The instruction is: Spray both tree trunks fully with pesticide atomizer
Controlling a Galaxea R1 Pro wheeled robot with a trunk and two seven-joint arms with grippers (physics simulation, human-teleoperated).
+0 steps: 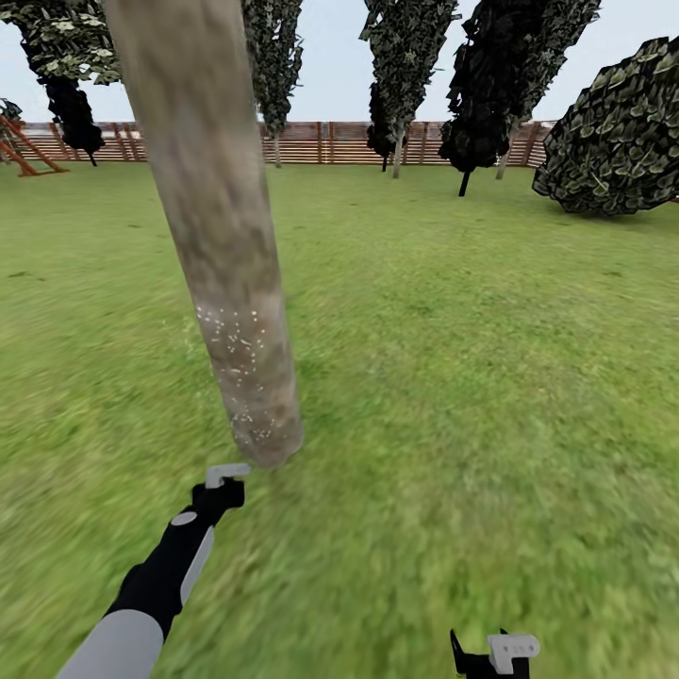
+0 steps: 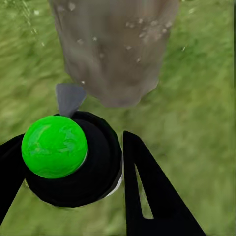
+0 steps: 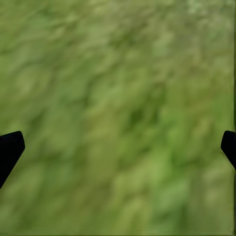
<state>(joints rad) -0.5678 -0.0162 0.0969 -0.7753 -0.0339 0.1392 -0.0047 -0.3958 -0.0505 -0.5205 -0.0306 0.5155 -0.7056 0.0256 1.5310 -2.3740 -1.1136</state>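
Green lawn runs out to a brown slat fence (image 1: pixel 330 141) at the far edge, with dark-leaved cone trees (image 1: pixel 405 57) along it.

Near-left, one thick mottled tree trunk (image 1: pixel 212 217) rises from the floor (image 1: pixel 490 396), leaning a little left toward its top. White specks dot its lower part; higher up I see none, so I judge the coverage partial.

My left tool (image 1: pixel 222 490) is closed around the pesticide atomizer (image 2: pixel 69 157): black fingers (image 2: pixel 147 191) sit on either side of the dark round body with the green spot on it.

Handling, my judgement: small, rigid, light; smooth round body may twist or slip, so grip across the body's middle, below the spray head.

Pointing: pale grey spray head (image 1: pixel 226 471) aims away from me at the trunk base, which is near. The bottle's long axis seems to run roughly upright, across my fingers.

My right tool (image 1: pixel 495 655), near-right, is spread wide over grass, empty.
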